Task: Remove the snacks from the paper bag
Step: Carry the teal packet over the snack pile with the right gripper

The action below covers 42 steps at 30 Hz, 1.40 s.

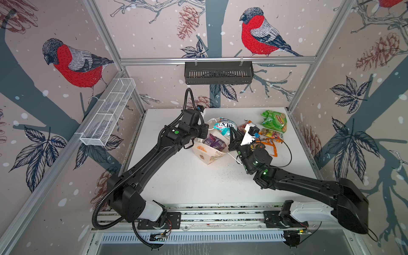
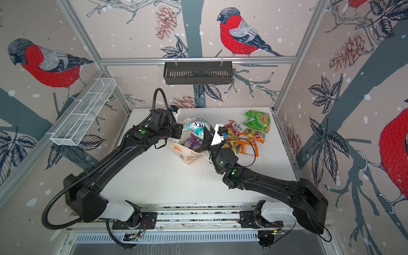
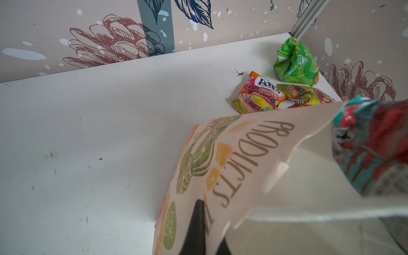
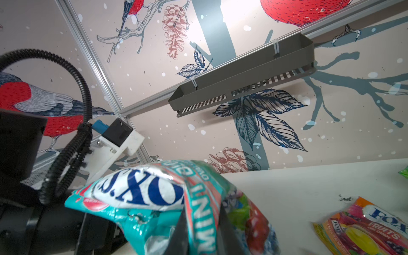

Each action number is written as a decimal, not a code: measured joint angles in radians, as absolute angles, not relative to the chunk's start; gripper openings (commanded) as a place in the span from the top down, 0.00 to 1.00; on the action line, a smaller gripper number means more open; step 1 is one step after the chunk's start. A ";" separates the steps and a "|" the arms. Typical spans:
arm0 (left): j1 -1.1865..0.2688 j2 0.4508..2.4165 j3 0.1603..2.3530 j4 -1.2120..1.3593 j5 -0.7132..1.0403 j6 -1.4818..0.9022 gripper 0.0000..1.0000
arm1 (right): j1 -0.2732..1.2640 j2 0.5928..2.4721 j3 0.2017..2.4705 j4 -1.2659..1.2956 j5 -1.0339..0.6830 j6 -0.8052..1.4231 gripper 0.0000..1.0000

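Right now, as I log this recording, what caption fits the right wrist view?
Right arm's jaws pinch the teal packet; a Fox's Fruits packet lies on the white table beyond.

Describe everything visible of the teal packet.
The teal packet is crinkly, glossy film with red stripes, fruit pictures and a white oval lettered FOX'S in blue. Crumpled and pinched by the right gripper, it hangs at the far side of the open paper bag, its print upside down in the right wrist view.

Left arm (image 1: 143, 163) and right arm (image 1: 309, 183) reach inward, both jaws clamped.
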<state>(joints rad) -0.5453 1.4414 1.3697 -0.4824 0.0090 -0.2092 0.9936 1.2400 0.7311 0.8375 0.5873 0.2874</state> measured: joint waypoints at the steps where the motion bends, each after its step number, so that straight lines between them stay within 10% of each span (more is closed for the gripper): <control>1: -0.545 1.438 1.363 -0.480 0.008 -0.209 1.00 | 0.994 1.244 0.741 0.840 0.580 0.287 1.00; 42: -0.516 1.457 1.347 -0.454 0.068 -0.183 1.00 | 0.938 1.443 0.949 0.953 0.404 0.255 1.00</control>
